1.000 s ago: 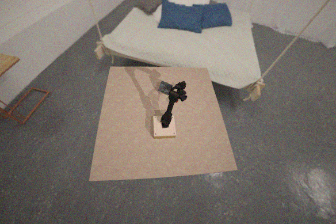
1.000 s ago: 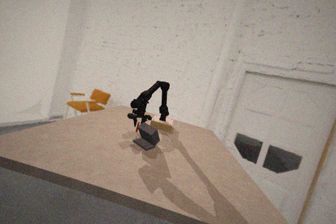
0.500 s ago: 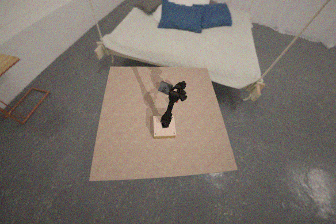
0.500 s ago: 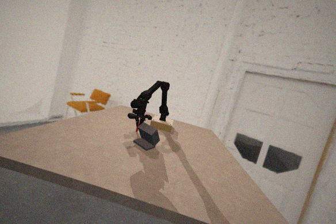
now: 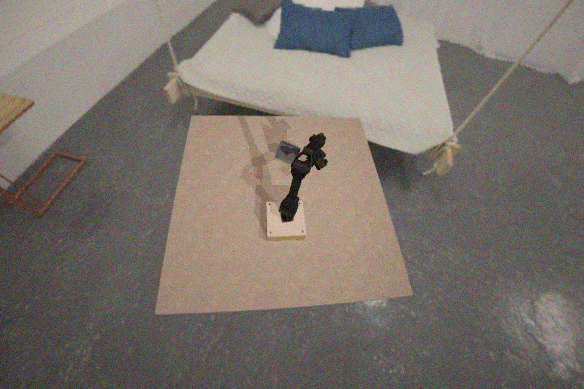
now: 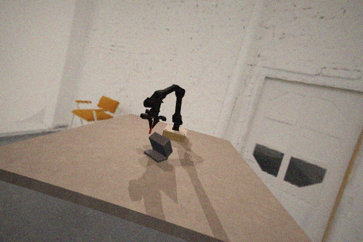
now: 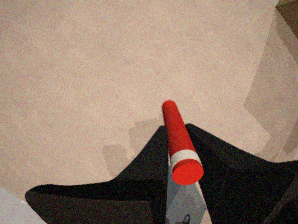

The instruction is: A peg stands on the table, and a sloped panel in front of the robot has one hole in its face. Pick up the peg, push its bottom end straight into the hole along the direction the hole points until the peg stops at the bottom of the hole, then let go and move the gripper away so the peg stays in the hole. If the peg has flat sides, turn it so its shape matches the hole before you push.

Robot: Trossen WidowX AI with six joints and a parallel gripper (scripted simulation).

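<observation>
Wrist view: round red peg [image 7: 178, 144] with white band, clamped in gripper [image 7: 174, 163], lifted off table [image 7: 80, 63]; dark sloped panel [image 6: 160, 145] nearby.

Smooth, slightly glossy red peg [image 7: 178, 147] with white band, matt black gripper [image 7: 174, 183], matt grey panel [image 6: 160, 145], matt, finely speckled board-like table [image 6: 93, 156].

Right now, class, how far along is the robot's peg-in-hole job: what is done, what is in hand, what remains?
Done: the black parallel-jaw gripper is shut on the round red peg with a white band, lifted off the tan table in the exterior view. In hand: carrying the peg beside the dark grey sloped panel. Left: aligning with the hole, which no view shows clearly, pushing the peg home, releasing and retreating.
</observation>
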